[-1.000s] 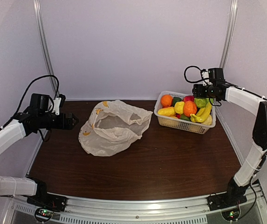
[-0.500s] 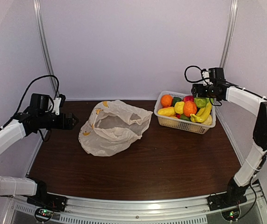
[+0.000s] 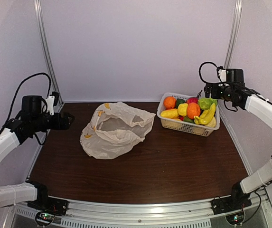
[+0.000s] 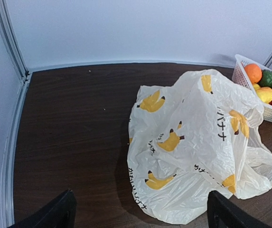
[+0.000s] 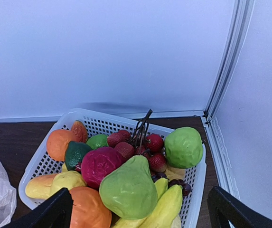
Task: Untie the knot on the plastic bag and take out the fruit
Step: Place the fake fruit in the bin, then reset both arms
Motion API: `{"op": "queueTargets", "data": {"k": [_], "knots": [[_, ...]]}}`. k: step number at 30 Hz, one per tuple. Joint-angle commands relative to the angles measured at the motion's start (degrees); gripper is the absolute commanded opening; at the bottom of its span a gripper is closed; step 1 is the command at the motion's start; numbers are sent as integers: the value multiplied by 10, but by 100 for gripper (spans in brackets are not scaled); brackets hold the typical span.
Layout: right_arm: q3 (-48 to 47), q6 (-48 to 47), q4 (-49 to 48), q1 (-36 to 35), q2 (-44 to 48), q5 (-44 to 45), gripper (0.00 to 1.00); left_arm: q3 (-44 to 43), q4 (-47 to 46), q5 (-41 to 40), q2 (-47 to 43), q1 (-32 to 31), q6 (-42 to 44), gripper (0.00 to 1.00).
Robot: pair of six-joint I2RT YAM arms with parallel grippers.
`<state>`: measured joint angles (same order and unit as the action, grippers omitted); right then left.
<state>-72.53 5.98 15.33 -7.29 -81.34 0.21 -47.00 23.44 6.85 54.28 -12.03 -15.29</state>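
The left gripper (image 3: 69, 119) and right gripper (image 3: 208, 90) drew back, released and empty; the plastic bag (image 3: 113, 134) folds possibly hid more fruit (image 3: 193, 110)

Dark wood-grain table (image 3: 173, 166); plain white walls (image 3: 136, 47); grey metal corner posts (image 3: 46, 52); even light.

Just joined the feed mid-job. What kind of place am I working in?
Probably a lab robot test cell: blank white walls framed by aluminium rails, a dark table, and toy fruit in a white basket beside a plastic bag.
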Motion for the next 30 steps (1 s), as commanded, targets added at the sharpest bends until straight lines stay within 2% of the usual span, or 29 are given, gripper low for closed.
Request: {"op": "queueTargets", "data": {"k": [1, 11, 19, 30], "knots": [[73, 26, -30, 4, 83, 20, 100, 16, -53, -29, -53, 5, 7, 98], [295, 31, -152, 4, 301, 72, 100, 59, -93, -53, -162, 5, 9, 98], [428, 39, -196, 4, 426, 90, 100, 63, -81, -79, -179, 5, 13, 98], [470, 37, -173, 4, 489, 93, 100, 62, -76, -79, -178, 5, 15, 98]]}}
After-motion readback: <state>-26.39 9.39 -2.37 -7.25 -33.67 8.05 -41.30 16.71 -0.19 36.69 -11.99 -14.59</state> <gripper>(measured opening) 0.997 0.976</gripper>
